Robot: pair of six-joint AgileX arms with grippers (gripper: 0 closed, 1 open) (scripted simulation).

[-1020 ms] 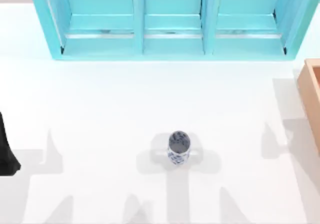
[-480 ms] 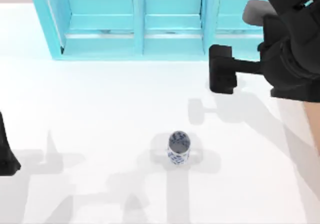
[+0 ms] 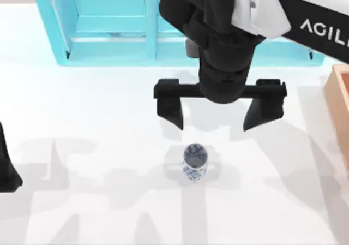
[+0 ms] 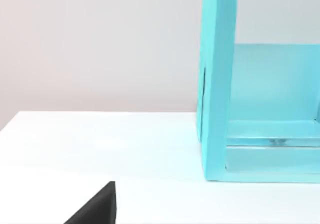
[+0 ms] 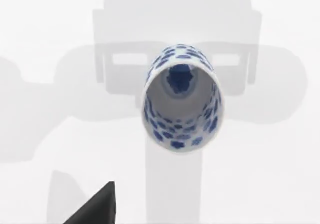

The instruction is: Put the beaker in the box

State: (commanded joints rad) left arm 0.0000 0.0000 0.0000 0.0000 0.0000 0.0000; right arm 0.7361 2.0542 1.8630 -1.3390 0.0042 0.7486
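Beaker (image 3: 194, 162) stands upright mid-surface (image 3: 98, 114), under the right end effector (image 3: 220, 113), whose fingers spread wide, pointing down. Cyan shelf (image 3: 114, 27) sits behind; box (image 3: 339, 97) at the right edge. Left end effector (image 3: 6, 168) is parked at the left edge.

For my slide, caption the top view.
Right gripper open above the table, just short of the upright beaker; box at the right edge; left arm parked at the left edge.

Upright beaker (image 5: 181, 98) on white table (image 5: 270, 179), open mouth showing
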